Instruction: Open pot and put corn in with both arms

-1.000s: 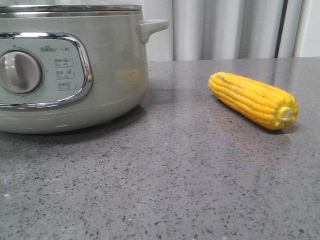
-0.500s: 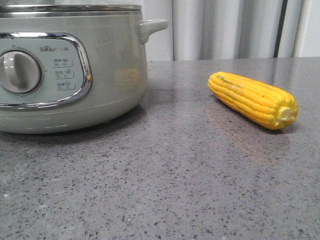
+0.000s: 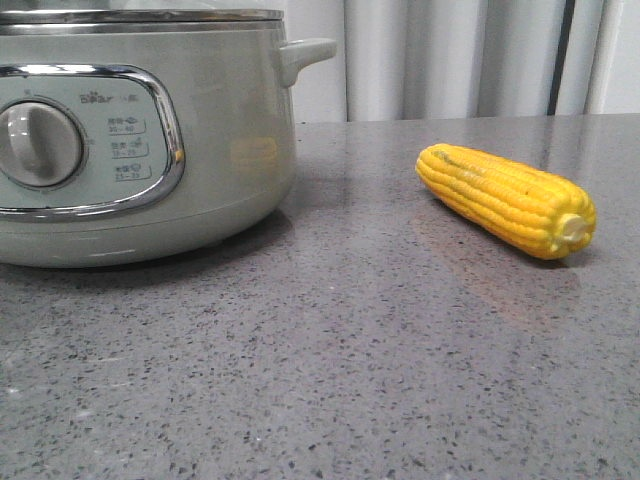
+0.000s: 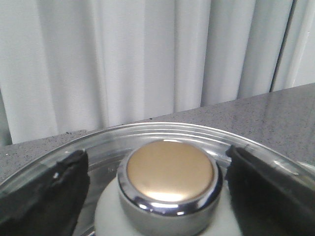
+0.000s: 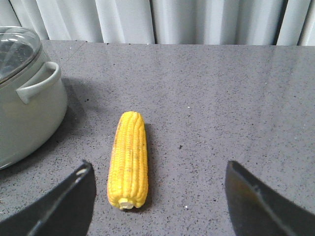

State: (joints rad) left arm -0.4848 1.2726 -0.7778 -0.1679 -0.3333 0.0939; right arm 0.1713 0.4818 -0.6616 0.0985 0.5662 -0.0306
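Corn lay on its side on the grey speckled tabletop, pale stub end toward the front camera, well apart from the pot and to its right. Pot stood on the tabletop at front-view left, dial and chrome-framed panel facing the camera, side handle pointing toward the corn's side. Glass lid sat on the pot, closed. Left gripper had its jaws spread, one finger on each side of the lid's knob; contact with the knob could not be told. Right gripper hung above the tabletop with jaws spread wide, empty, corn lying just past the left finger. Pale curtain hung behind the tabletop's far edge.
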